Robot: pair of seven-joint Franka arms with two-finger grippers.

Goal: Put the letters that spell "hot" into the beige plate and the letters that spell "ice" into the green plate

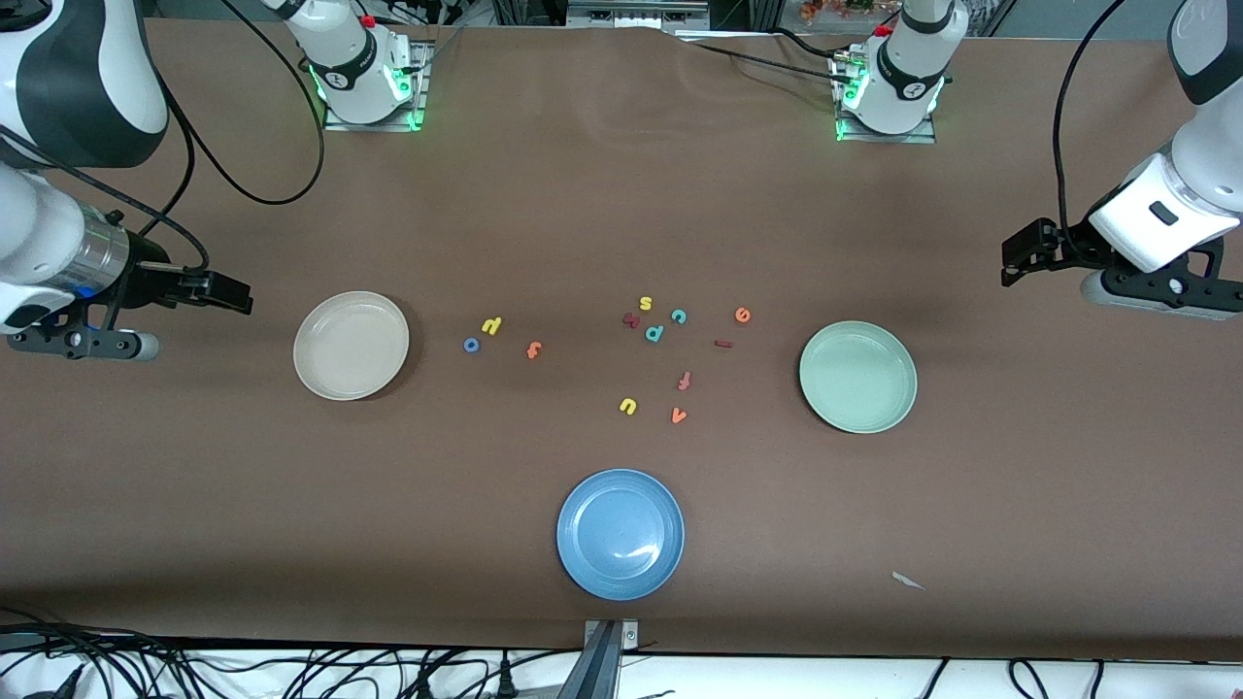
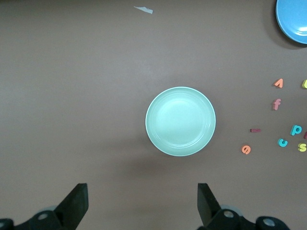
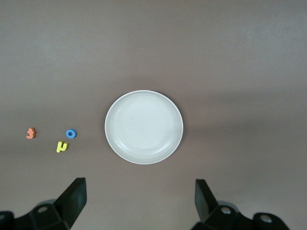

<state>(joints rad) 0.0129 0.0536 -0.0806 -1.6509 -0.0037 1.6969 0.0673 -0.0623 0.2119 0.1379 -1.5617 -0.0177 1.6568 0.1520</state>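
Brown table (image 1: 602,214) w/ beige plate (image 1: 351,345), green plate (image 1: 858,376), blue plate (image 1: 621,533), scattered foam letters (image 1: 653,333).

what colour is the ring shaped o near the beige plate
Blue. The ring-shaped o shows best in the right wrist view, beside the beige plate.

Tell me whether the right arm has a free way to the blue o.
Probably yes. The right gripper hangs open past the beige plate, and the blue o lies flat beside that plate, apart from the yellow h and orange t.
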